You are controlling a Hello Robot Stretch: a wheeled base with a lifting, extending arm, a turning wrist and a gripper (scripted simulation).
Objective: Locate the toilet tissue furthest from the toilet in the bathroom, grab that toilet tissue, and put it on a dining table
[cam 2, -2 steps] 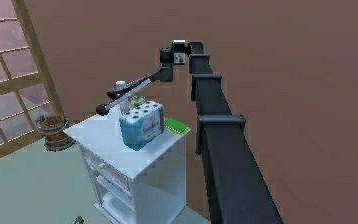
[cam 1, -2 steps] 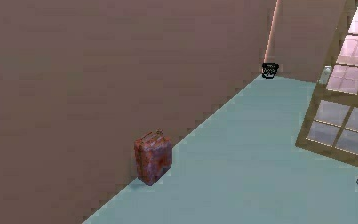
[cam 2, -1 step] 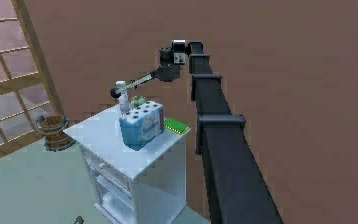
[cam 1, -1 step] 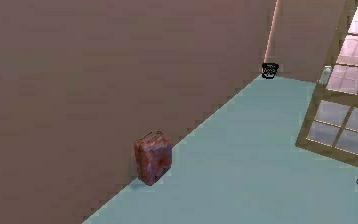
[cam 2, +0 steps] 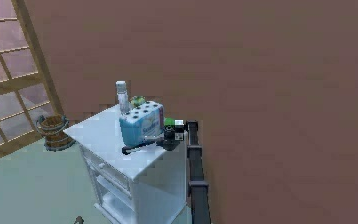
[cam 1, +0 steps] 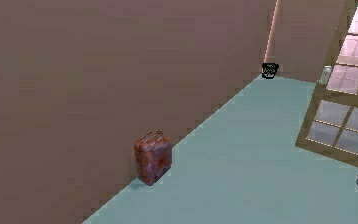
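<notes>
A white cabinet [cam 2: 107, 150] with drawers stands against the brown wall in the arm side view. On its top are a tall white thing with a bluish cap [cam 2: 121, 97], a pale blue and white boxy thing [cam 2: 140, 123] and something small and green [cam 2: 142, 102]. The dark arm [cam 2: 195, 170] rises from the bottom edge beside the cabinet. My gripper [cam 2: 137, 149] reaches left over the cabinet top, just in front of the boxy thing. I cannot tell whether it holds anything.
A brown woven basket [cam 2: 54, 131] sits on the floor by a wood-framed window [cam 2: 17, 80]. In the forward view a reddish-brown bag [cam 1: 152, 158] leans on the brown wall, a small dark bin [cam 1: 270, 71] stands in the far corner, and a glazed frame [cam 1: 342, 100] lines the right. Pale floor [cam 1: 237, 150] lies between.
</notes>
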